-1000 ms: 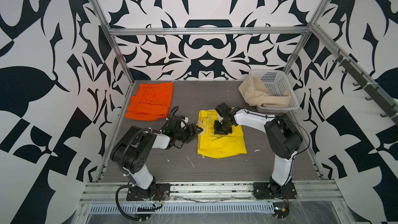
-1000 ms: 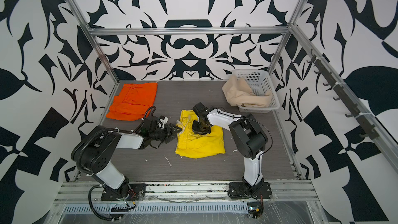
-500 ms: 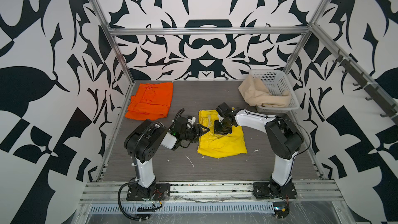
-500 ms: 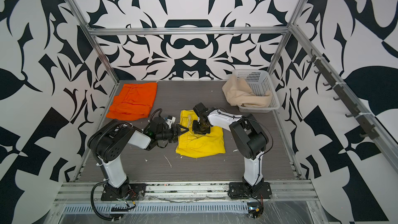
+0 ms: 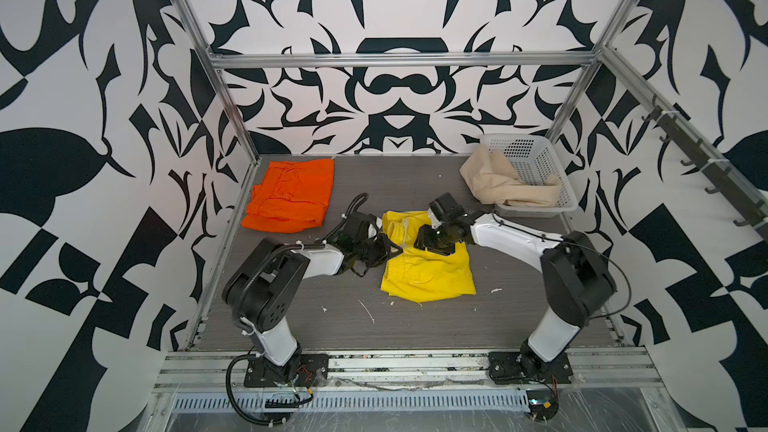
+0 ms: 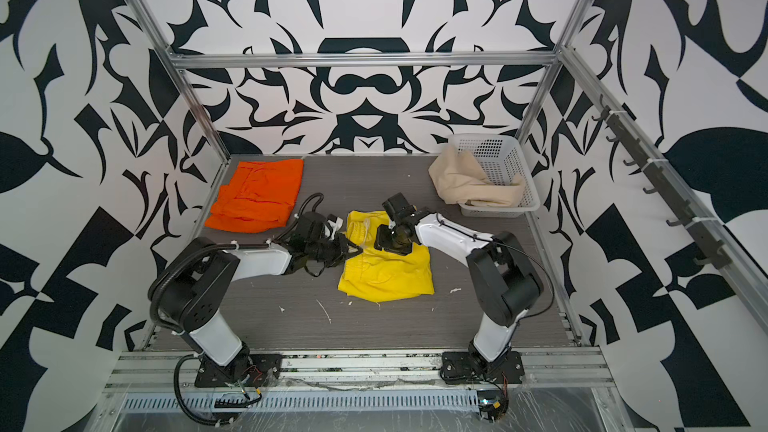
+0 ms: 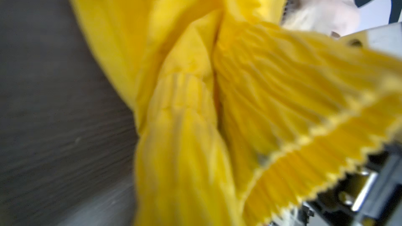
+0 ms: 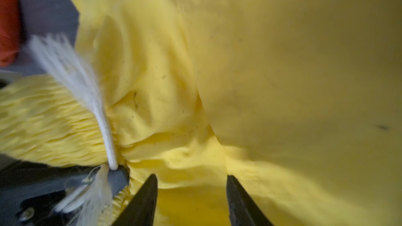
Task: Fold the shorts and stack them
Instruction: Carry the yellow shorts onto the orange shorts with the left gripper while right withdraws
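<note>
We find the left fingers [image 5: 390, 248] at the yellow shorts [image 5: 428, 276], by the waistband; right fingers [image 8: 145, 201] apart just above those shorts.

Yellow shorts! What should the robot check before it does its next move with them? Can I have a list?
1. Left gripper holding the yellow shorts: cannot tell; the waistband lies across it, blurred.
2. Right gripper open: ok, fingers apart over yellow cloth.
3. Yellow cloth flat: not ok, waistband bunched up.
4. Orange shorts out of the way: ok, lying apart near the back.
5. Beige shorts folded: not ok, draped over the basket rim.
</note>
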Motion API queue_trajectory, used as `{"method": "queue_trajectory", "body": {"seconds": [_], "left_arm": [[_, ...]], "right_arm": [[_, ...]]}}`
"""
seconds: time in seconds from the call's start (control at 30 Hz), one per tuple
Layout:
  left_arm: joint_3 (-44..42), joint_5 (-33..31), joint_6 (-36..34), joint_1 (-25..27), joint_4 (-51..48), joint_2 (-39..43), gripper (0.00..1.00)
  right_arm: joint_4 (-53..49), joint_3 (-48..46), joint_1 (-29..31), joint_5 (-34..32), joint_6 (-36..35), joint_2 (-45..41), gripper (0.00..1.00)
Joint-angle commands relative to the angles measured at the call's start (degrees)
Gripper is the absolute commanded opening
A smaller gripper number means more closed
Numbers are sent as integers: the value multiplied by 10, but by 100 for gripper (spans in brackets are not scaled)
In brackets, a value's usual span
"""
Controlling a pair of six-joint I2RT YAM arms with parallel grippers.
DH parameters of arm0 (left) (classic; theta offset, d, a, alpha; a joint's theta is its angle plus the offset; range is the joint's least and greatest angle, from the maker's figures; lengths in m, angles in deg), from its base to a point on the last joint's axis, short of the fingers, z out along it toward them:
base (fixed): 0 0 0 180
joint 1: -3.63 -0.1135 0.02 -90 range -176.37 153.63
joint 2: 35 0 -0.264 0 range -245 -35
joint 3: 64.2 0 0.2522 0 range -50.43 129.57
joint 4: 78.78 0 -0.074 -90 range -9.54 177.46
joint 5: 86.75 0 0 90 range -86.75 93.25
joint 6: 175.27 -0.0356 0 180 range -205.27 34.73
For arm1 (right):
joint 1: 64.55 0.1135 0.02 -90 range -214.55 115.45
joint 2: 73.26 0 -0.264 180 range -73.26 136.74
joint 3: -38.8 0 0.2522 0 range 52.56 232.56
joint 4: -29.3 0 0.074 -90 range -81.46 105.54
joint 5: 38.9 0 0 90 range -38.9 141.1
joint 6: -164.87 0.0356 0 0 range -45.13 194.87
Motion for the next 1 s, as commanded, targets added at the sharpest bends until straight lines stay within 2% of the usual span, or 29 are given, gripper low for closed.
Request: {"method": "queue_trajectory", "body": {"seconds": [0.0, 0.13, 0.43, 0.57, 0.73, 0.97], "left_arm": [[101, -43, -164, -4, -251, 37, 0], [216, -85, -276, -23, -424, 28, 0], [477, -173, -468, -91, -685, -57, 0], [591, -201, -532, -119, -757, -112, 0], [719, -239, -569, -150, -838, -185, 0], [830, -310, -624, -165, -858, -232, 0]], "right_arm": [[-33, 1, -33, 5, -16, -57, 61], [-62, -12, -51, -10, -36, -88, 62], [-46, -65, -71, 1, -38, -109, 62], [-47, -71, -74, 14, -42, -98, 62], [-49, -73, -75, 22, -49, -88, 61], [-48, -76, -77, 31, -56, -76, 61]]}}
